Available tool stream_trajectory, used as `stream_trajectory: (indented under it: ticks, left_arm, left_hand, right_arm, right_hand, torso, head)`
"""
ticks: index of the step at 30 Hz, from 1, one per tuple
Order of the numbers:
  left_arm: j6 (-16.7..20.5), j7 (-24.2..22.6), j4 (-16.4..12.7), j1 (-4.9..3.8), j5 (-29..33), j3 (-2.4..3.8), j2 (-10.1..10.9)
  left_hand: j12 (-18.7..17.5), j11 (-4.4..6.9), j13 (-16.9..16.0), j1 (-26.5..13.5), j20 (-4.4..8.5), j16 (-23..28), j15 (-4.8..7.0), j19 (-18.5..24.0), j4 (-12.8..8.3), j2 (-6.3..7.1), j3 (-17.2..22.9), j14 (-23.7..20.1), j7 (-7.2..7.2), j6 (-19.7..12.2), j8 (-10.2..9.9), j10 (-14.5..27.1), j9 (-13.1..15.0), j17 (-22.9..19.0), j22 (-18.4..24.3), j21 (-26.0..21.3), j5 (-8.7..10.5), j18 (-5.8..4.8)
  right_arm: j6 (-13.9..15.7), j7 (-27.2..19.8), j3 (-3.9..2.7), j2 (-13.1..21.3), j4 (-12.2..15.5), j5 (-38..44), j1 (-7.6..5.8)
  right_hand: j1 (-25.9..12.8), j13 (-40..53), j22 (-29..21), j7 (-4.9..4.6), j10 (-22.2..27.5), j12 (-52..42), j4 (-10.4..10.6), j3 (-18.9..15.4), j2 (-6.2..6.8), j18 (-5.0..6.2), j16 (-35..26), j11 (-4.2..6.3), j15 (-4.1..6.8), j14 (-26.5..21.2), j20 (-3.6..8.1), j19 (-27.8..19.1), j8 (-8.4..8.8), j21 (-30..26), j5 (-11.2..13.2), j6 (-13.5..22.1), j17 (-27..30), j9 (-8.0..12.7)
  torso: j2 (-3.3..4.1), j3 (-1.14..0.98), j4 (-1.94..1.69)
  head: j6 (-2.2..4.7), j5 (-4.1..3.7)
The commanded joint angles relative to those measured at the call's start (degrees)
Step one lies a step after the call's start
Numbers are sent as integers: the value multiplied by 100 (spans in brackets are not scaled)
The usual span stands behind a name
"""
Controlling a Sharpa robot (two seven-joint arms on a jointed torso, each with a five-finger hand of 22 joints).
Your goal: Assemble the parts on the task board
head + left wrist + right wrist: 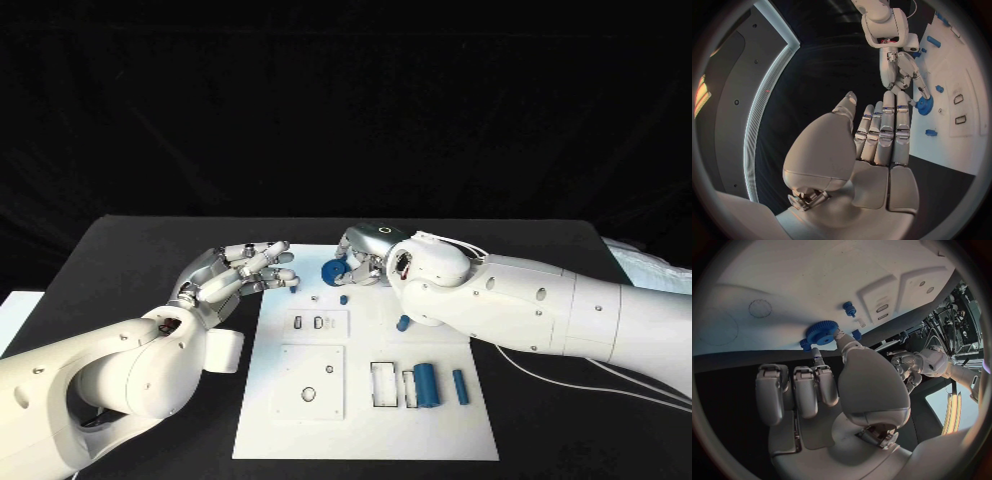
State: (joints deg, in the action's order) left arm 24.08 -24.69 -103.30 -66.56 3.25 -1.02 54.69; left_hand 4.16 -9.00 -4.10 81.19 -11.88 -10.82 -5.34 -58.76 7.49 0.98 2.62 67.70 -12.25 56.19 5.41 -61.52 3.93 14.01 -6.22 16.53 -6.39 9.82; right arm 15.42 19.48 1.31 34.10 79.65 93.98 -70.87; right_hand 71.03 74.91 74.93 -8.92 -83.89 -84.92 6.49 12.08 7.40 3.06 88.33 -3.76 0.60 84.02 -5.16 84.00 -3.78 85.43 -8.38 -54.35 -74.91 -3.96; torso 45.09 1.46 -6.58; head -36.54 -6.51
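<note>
At table's left, left hand hovers by task board far-left corner, fingers straight and slightly apart, holding nothing. Blue gear at board's far edge, roughly flat, axis roughly upright; right hand pinches it between thumb and fingertip. Small blue peg just nearer. Near right, two blue cylinders lie side by side, long axes running near-to-far.

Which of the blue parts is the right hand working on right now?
The toothed blue gear at the task board's far edge; the right hand's fingertips touch it. The blue cylinders lie untouched near the board's front.
</note>
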Motion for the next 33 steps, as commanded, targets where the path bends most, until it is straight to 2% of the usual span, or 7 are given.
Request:
stream_trajectory:
  ticks: [1, 6, 10, 17, 20, 25, 33]
  left_arm:
    - [-96, -15, -19, -6, 3, 4, 1]
    - [-100, -11, -16, -6, 3, 4, 7]
    - [-104, -11, -10, -6, 3, 4, 21]
    - [-123, -14, 18, -6, 3, 3, 30]
    - [-135, -14, 36, -5, 3, 3, 21]
    - [-155, -13, 77, -3, 3, 1, -12]
    - [-169, -11, 134, 2, 3, -1, -44]
  left_hand:
    - [-32, -1, 5, 37, 7, 32, -28, -46, -33, -45, 8, 14, -1, -14, -28, 15, 1, 11, 10, -38, 26, 66]
    - [-33, -1, 5, 44, 8, 35, -28, -47, -40, -50, 11, 13, -2, -15, -31, 17, 1, 15, 11, -39, 25, 66]
    - [-34, -1, 6, 48, 8, 36, -28, -47, -43, -52, 13, 13, -2, -16, -32, 18, 1, 17, 11, -39, 25, 66]
    - [-33, 0, 5, 55, 9, 39, -28, -48, -51, -56, 17, 14, 0, -13, -33, 15, 2, 21, 12, -40, 25, 66]
    - [-33, 0, 5, 55, 9, 39, -28, -48, -51, -56, 17, 14, 0, -13, -33, 15, 2, 21, 12, -40, 25, 66]
    - [-31, 2, 4, 59, 9, 41, -27, -50, -56, -60, 19, 15, 3, -9, -33, 11, 3, 24, 13, -41, 25, 66]
    - [-31, 2, 4, 59, 9, 41, -27, -50, -56, -60, 19, 15, 3, -9, -33, 11, 3, 24, 13, -41, 25, 66]
  right_arm:
    - [69, -39, 2, 36, 30, -59, 4]
    - [690, -188, -3, 263, 226, -174, 7]
    - [1015, -503, -30, 659, 539, -530, -7]
    - [639, -1664, -54, 1737, 871, -1889, -101]
    - [544, -1920, -54, 2050, 826, -2096, -107]
    - [468, -2179, -43, 2416, 709, -2256, -80]
    - [448, -2370, -26, 2485, 364, -2422, 35]
  right_hand:
    - [-68, 1179, 507, 11, -361, 1, 80, -11, -87, -94, 7, -5, -16, 510, -41, 135, -21, 38, -131, -68, -1065, -6]
    - [-57, 1197, 534, 31, -375, -21, 123, -12, -145, -99, 9, 13, 1, 511, -26, 148, -19, 51, -388, -135, -1071, -6]
    - [31, 1195, 542, 34, -373, -15, 75, 16, -155, -101, 6, 19, 7, 509, -18, 152, -10, 54, -441, -152, -1062, -3]
    - [359, 1171, 509, 16, -347, 35, -198, 80, -103, -94, -13, 7, 0, 499, -22, 128, 7, 37, -302, -142, -1017, 9]
    - [427, 1133, 483, 6, -313, 100, -264, 79, -81, -89, -21, 0, -6, 494, -27, 112, 16, 24, -285, -115, -1000, 14]
    - [453, 1133, 485, 4, -311, 103, -298, 54, -46, -89, -16, -3, -9, 497, -30, 111, 14, 24, -284, -106, -1016, 13]
    - [467, 1131, 488, 3, -310, 107, -320, 31, -19, -90, -13, -4, -11, 499, -32, 112, 14, 24, -298, -97, -1024, 14]
  torso:
    - [3, -1, 4]
    - [-2, -3, -3]
    - [-15, 0, 20]
    - [-69, -11, 151]
    - [-86, -36, 204]
    - [-104, -75, 251]
    - [-101, -151, 308]
  head:
    - [8, 3]
    - [13, -14]
    - [22, -38]
    - [26, -55]
    - [25, -63]
    - [17, -79]
    - [13, -68]
